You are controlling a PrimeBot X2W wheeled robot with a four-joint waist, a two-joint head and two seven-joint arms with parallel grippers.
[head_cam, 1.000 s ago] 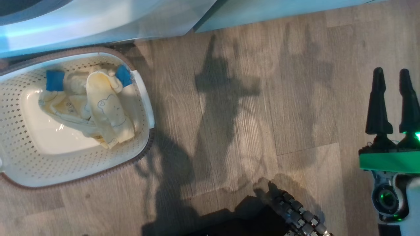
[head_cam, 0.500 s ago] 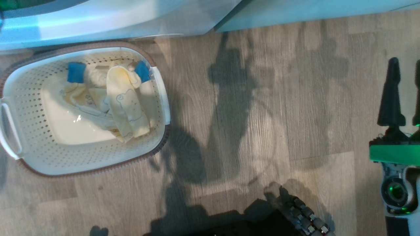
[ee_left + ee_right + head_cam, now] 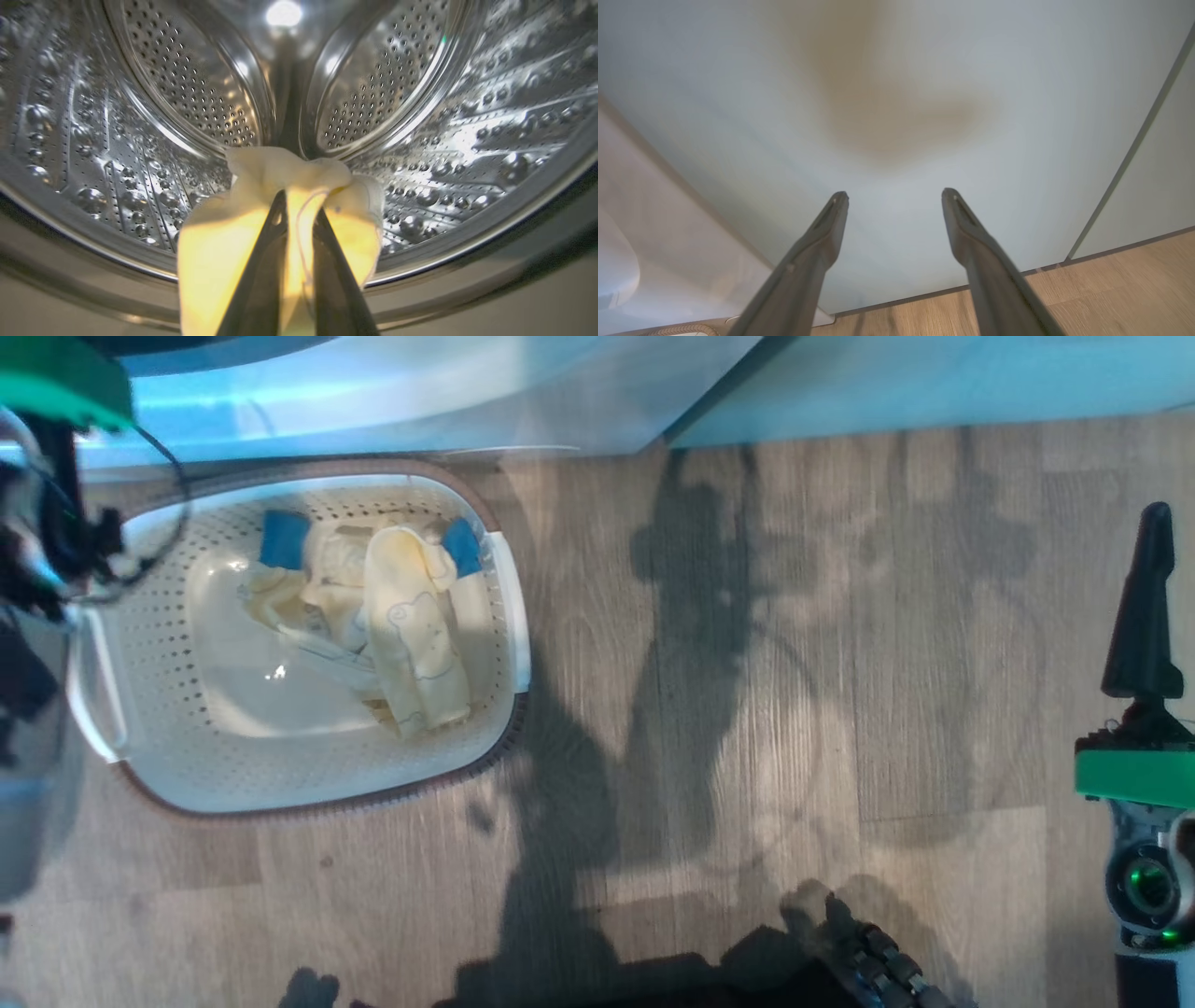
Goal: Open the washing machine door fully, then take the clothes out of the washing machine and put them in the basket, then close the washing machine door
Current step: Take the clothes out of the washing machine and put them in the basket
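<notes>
My left gripper [image 3: 299,205] is shut on a pale-yellow piece of the clothes [image 3: 219,242], held at the mouth of the washing machine, with the steel drum [image 3: 177,88] behind it. More clothes [image 3: 411,635], cream with blue patches, lie in the basket [image 3: 168,747] on the floor below the washing machine's white front [image 3: 373,401]. My left wrist [image 3: 47,551] hangs over the basket's left end. My right gripper [image 3: 894,193] is open and holds nothing, facing a pale panel; one of its fingers [image 3: 1139,616] shows at the right edge of the head view. The washing machine door is out of view.
A pale green cabinet panel [image 3: 934,383] stands right of the machine, with a seam [image 3: 1129,154] in it. Grey wood floor [image 3: 747,709] stretches between the basket and my right arm. My dark base [image 3: 868,961] sits at the bottom edge.
The head camera has turned, so the whole picture has slid to the right. My left wrist has come into view at the left edge. The right gripper stays open.
</notes>
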